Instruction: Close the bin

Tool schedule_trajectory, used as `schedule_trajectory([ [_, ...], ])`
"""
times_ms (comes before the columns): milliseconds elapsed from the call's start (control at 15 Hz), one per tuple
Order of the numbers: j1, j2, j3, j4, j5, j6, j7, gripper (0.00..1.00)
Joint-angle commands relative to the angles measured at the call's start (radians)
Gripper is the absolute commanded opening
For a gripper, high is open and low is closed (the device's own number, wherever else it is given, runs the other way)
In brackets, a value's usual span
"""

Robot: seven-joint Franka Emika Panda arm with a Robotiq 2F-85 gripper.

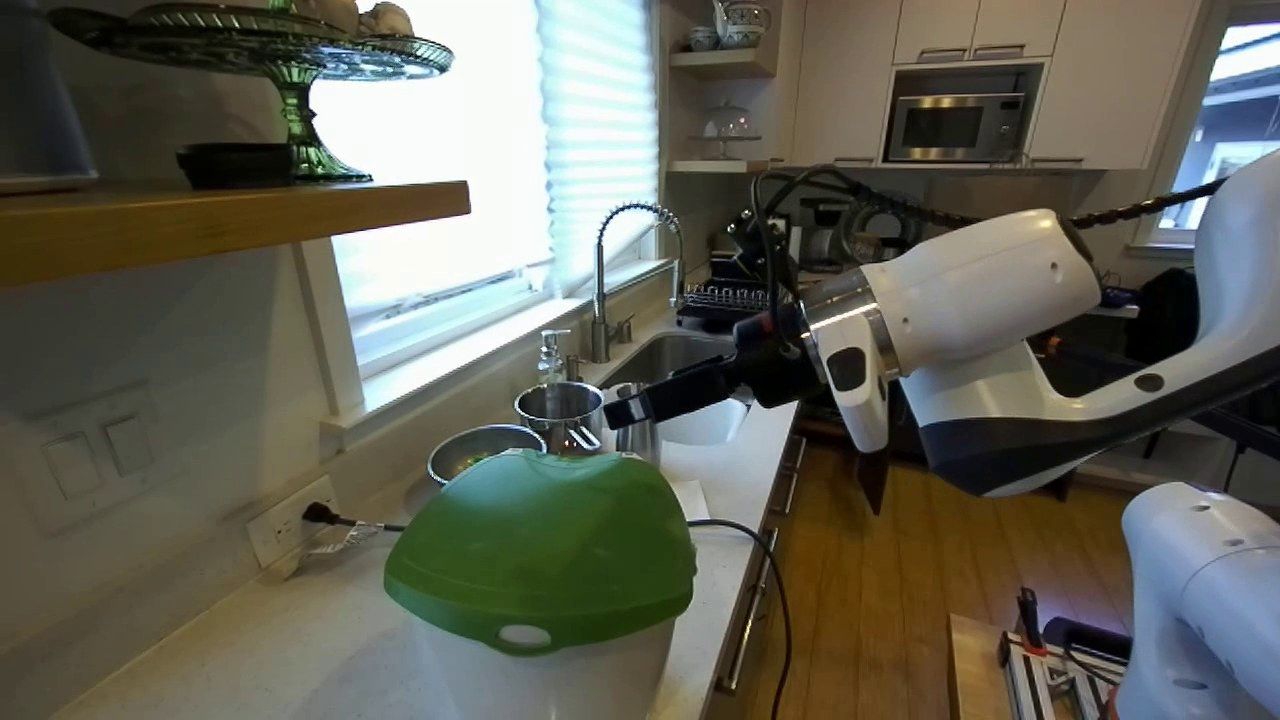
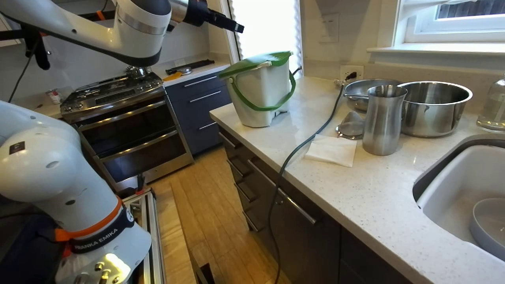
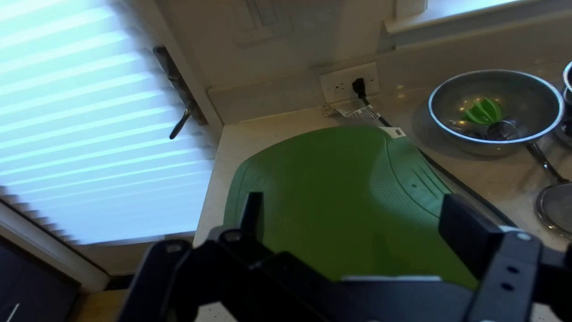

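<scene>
Cream-white tapered plastic bin: standing near the end corner of the pale speckled counter
Bright green domed lid: lying across the bin's top
Black two-fingered gripper: released, spread wide, raised above the lid

The pale, speckled counter carries, near its end, a cream-white, tapered plastic bin with a green domed lid. A thin, dark cord crosses the top; just beside it lies a flat white sheet. The counter also bears a waisted metal tumbler, a mesh strainer, a shallow metal bowl, a deep, shiny metal pot and a clear pump bottle.
</scene>
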Motion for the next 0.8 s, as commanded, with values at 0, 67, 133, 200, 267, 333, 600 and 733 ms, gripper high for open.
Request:
schedule_trajectory([
  [0,0.118,-0.052,-0.069,0.008,0.044,-0.123,-0.044,1.00],
  [67,0.133,-0.063,-0.078,0.012,0.050,-0.142,-0.049,1.00],
  [133,0.141,-0.074,-0.082,0.017,0.051,-0.155,-0.051,1.00],
  [200,0.154,-0.084,-0.090,0.024,0.056,-0.170,-0.056,1.00],
  [267,0.157,-0.093,-0.093,0.028,0.056,-0.181,-0.057,1.00],
  [333,0.156,-0.103,-0.093,0.031,0.051,-0.187,-0.057,1.00],
  [600,0.112,-0.086,-0.061,0.032,0.062,-0.143,-0.044,1.00],
  [733,0.113,-0.087,-0.061,0.032,0.062,-0.144,-0.045,1.00],
])
